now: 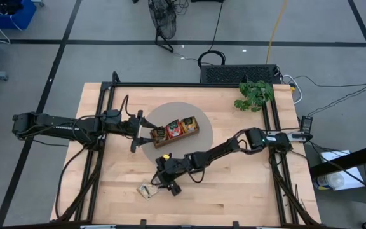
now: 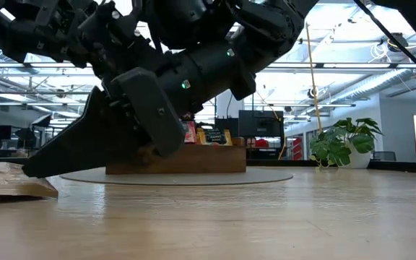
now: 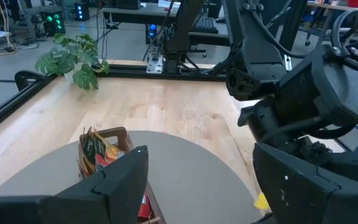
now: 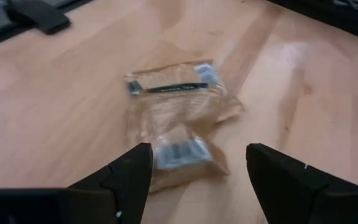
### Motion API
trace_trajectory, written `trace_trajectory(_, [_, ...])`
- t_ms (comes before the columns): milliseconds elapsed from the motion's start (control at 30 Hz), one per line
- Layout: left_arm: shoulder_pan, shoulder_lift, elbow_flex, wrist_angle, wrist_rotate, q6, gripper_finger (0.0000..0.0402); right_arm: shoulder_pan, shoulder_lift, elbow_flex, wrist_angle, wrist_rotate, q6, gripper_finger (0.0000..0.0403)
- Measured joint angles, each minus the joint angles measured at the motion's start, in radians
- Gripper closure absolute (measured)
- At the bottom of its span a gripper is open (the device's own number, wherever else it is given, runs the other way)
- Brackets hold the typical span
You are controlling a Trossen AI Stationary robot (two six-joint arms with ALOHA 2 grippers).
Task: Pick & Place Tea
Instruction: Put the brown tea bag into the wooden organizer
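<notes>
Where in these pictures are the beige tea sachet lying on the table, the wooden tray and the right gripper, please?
beige tea sachet [image 4: 176, 118]: right wrist view, middle of its wrapper.
wooden tray [image 1: 176, 138]: high view, its near side wall.
right gripper [image 4: 197, 171]: right wrist view, midway between its open fingertips.

Bare wood around the beige sachet [image 4: 174, 118], tray [image 1: 175, 131] well apart, right gripper [image 4: 197, 180] straddling its near edge

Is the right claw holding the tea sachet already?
No, the right claw is open above the pale sachet, which lies flat on the table.
</notes>
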Motion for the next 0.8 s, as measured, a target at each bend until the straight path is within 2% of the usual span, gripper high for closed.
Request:
trace_trajectory(300, [0.000,0.000,0.000,-0.001,0.000,0.000,0.0114,0.021,0.060,0.001,0.078,-0.024,0.012,0.0162])
trace_trajectory(433, [0.000,0.000,0.000,0.000,0.000,0.000,0.0119,0.021,0.068,0.002,0.079,-0.025,0.023,0.0178])
trace_trajectory(567, [0.000,0.000,0.000,0.000,0.000,0.000,0.0121,0.021,0.066,0.002,0.092,-0.023,0.023,0.0215])
trace_trajectory(800, [0.000,0.000,0.000,0.000,0.000,0.000,0.0121,0.022,0.065,0.000,0.118,-0.013,0.026,0.0322])
